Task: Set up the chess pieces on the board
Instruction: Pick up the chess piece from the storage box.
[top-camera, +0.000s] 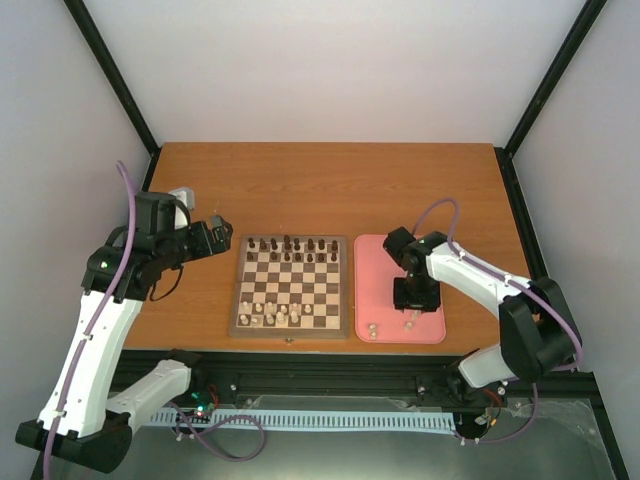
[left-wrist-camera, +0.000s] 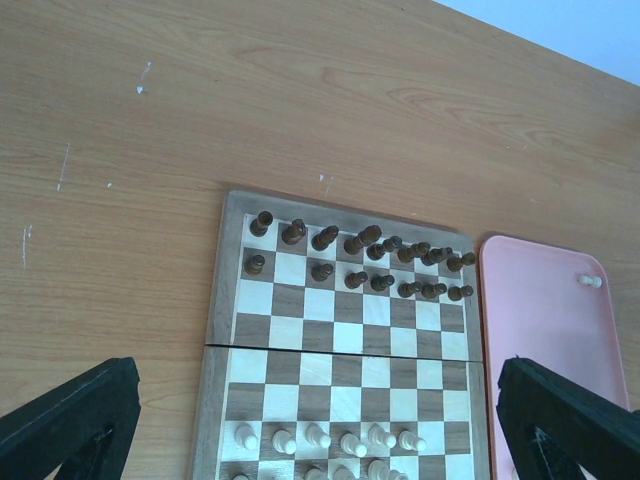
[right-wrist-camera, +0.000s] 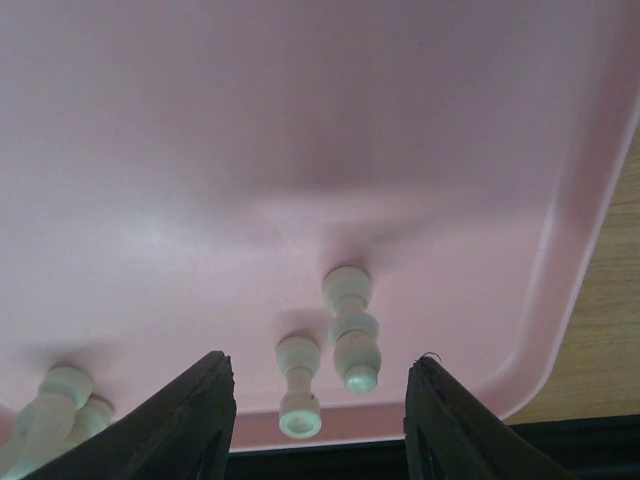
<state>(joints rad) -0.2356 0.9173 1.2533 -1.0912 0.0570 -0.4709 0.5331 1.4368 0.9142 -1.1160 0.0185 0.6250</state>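
Note:
The board (top-camera: 291, 284) lies mid-table, also in the left wrist view (left-wrist-camera: 345, 340). Several cream chess pieces (top-camera: 272, 313) stand on its near rows (left-wrist-camera: 330, 438). Dark brown chessmen (top-camera: 292, 248) fill the far rows. More cream pieces (top-camera: 373, 327) lie on the pink tray (top-camera: 385, 262). My right gripper (top-camera: 413, 305) hovers open low over the tray's near end. In its wrist view, two cream pieces (right-wrist-camera: 352, 335) stand between the open fingers (right-wrist-camera: 190, 420). My left gripper (top-camera: 222, 238) is open and empty, held above the table left of the board's far corner.
The tray's raised rim (right-wrist-camera: 560, 270) runs close to the right of the right gripper. Two more cream pieces (right-wrist-camera: 55, 400) lie at the tray's near-left corner. One cream piece (left-wrist-camera: 592, 282) shows on the tray in the left wrist view. Black frame posts stand at the table's sides.

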